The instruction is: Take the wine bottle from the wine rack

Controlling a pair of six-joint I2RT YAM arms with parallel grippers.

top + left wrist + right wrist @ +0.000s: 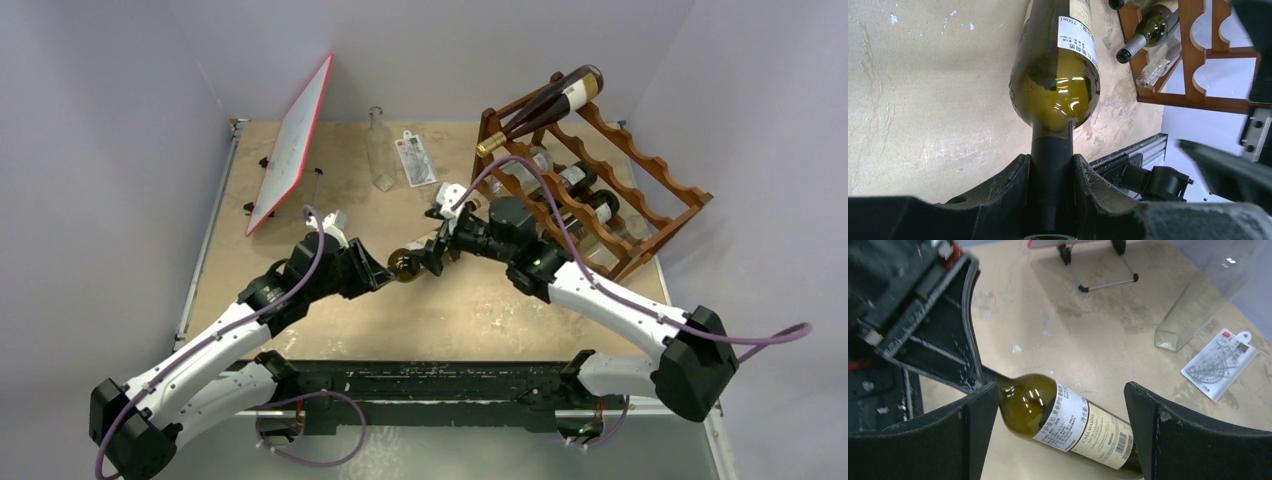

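Holding the wine bottle (1055, 85) by its neck at mid-frame, my left gripper (1050, 161) is clenched on it. My right gripper (1058, 405) is still clear of its body, jaws released wide. The wine rack (668, 233) stands upper right.

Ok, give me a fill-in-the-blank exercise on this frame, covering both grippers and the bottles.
1. The left gripper has its jaws shut on the ____ of the green wine bottle.
2. The right gripper has its jaws ____, still clear of that bottle's body.
3. A dark bottle lies tilted on ____ of the wine rack.
Missing words: neck; open; top.
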